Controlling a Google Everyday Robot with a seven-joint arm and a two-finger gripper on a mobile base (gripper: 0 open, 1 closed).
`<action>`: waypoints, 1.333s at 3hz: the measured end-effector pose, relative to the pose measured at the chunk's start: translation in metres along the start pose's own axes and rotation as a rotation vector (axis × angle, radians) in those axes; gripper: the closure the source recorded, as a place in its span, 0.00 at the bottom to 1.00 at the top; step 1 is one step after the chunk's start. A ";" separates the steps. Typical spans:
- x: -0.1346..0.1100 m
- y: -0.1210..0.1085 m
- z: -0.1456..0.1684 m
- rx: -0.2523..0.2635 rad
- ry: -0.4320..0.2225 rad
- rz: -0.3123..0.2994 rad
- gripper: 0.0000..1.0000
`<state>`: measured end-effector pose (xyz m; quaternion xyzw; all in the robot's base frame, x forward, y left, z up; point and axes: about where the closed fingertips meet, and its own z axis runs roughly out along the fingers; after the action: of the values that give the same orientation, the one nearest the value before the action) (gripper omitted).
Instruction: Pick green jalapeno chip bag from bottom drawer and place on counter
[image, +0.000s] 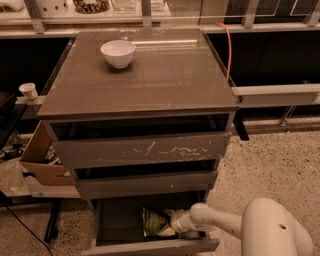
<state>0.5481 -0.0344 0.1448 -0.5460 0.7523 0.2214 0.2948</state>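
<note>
The green jalapeno chip bag (154, 222) lies on the dark floor of the open bottom drawer (150, 247), towards its right side. My gripper (173, 224) reaches into the drawer from the lower right on a white arm and is right against the bag's right edge. The counter (150, 75) is the glossy grey-brown slab on top of the cabinet, well above the gripper.
A white bowl (118, 53) stands at the back left of the counter. The taller drawer front with white scratches (142, 149) and a middle drawer front (147, 183) overhang the open drawer. A cardboard box (40, 160) sits left of the cabinet. An orange cable (229, 47) hangs behind.
</note>
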 end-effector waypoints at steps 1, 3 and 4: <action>0.008 0.007 0.018 -0.033 0.011 0.010 0.48; 0.008 0.006 0.018 -0.033 0.010 0.010 0.97; -0.002 0.004 -0.005 -0.015 -0.010 -0.001 1.00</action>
<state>0.5438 -0.0351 0.1500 -0.5476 0.7488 0.2296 0.2945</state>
